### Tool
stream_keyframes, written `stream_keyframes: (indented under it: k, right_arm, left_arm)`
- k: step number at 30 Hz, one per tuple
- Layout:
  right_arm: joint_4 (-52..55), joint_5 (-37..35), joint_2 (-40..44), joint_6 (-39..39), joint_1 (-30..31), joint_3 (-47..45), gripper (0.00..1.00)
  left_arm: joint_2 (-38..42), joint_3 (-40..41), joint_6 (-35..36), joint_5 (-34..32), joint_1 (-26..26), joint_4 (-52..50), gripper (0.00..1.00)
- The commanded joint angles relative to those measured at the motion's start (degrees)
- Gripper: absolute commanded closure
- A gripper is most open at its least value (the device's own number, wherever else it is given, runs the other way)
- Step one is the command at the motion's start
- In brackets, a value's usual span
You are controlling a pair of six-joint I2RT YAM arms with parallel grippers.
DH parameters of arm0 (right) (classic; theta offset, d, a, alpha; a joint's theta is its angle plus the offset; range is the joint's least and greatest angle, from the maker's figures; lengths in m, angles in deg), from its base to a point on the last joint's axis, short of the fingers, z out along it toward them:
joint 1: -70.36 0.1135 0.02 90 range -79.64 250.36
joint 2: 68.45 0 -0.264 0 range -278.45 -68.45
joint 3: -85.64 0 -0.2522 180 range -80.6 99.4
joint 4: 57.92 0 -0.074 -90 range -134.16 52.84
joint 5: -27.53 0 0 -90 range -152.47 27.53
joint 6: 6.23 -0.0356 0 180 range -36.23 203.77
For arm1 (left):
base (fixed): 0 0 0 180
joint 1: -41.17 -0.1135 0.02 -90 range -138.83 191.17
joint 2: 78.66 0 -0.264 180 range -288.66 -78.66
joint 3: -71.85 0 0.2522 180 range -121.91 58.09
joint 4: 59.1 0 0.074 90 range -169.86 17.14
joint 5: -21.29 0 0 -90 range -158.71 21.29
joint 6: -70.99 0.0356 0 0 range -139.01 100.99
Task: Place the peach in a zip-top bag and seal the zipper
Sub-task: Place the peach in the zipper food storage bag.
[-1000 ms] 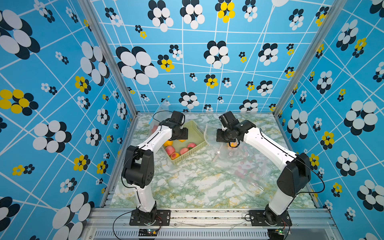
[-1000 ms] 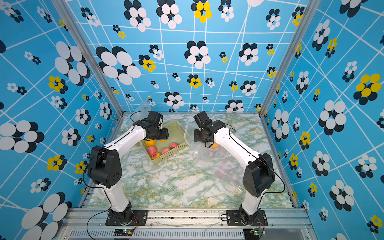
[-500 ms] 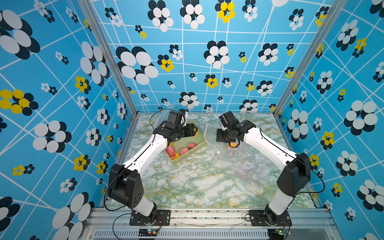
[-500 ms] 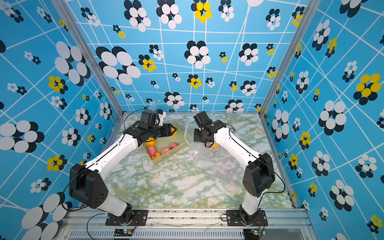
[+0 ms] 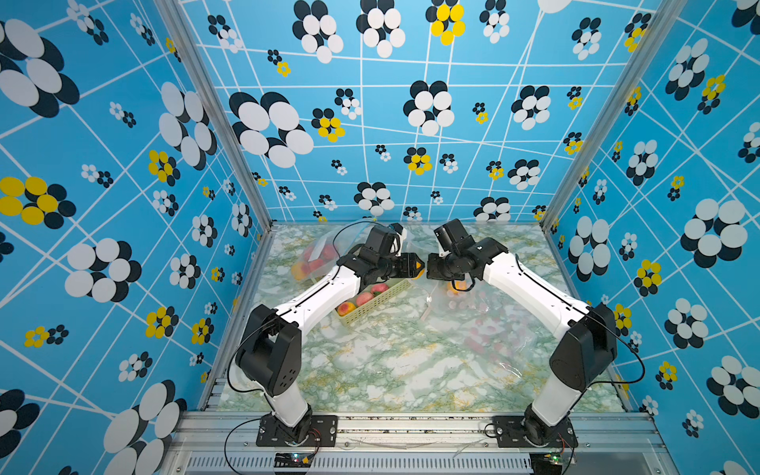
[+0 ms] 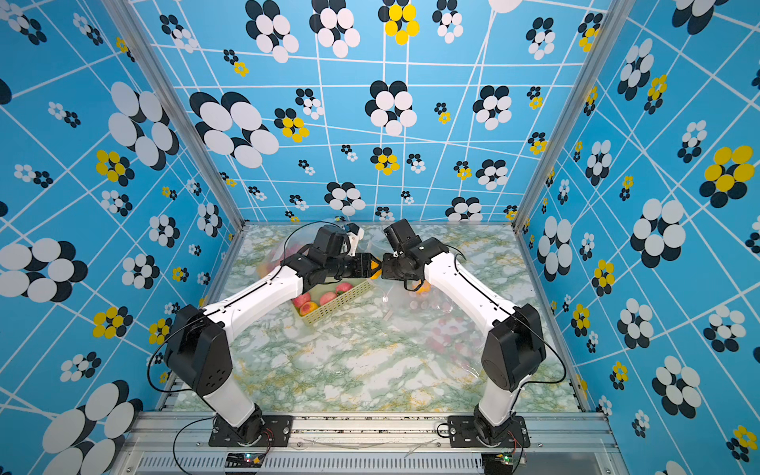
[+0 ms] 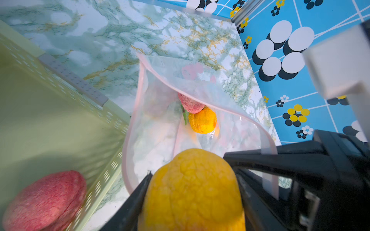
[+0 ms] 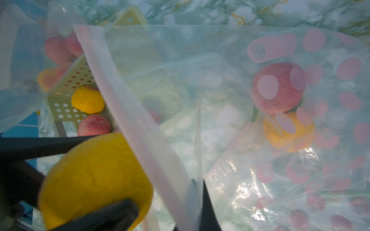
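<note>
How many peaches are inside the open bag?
2: a red peach and a yellow peach touching it, deep inside the zip-top bag. The held peach in the left tool is outside. Its plastic may hide more.

A tabletop (image 5: pixel 390 370) covered in green-and-white marble-patterned film with yellow veins is enclosed on three sides by blue wall panels (image 5: pixel 370 123) printed with white lines and black, white and yellow flowers. The panels are joined by silver aluminium corner posts (image 5: pixel 214 115). In both top views, a pale yellow-green perforated plastic basket (image 5: pixel 378 302) (image 6: pixel 335 304) is set on the tabletop, left of centre. A clear plastic bag (image 5: pixel 314 257) of red and orange fruit is laid near the far left corner.
</note>
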Motion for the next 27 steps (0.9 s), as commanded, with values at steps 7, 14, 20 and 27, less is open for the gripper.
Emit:
stream_keyframes:
  k: [7,14,20,27]
  right_arm:
    - [-1.58,1.47,2.00,-1.06,0.23,-1.88,1.00]
    - [-1.64,1.65,1.59,-1.06,0.23,-1.30,1.00]
    - [-1.48,1.21,2.28,-1.00,0.28,-1.30,1.00]
    - [-1.35,0.68,3.07,-0.81,0.27,-1.54,1.00]
  left_arm:
    - [-3.49,-4.95,2.04,-1.86,1.87,-1.95,0.33]
    - [-5.10,-5.92,2.71,-1.34,2.89,-2.96,0.28]
    - [-5.43,-6.69,2.83,-2.13,3.09,-4.05,0.10]
    - [-2.11,-6.16,3.13,-4.07,3.06,-3.88,0.05]
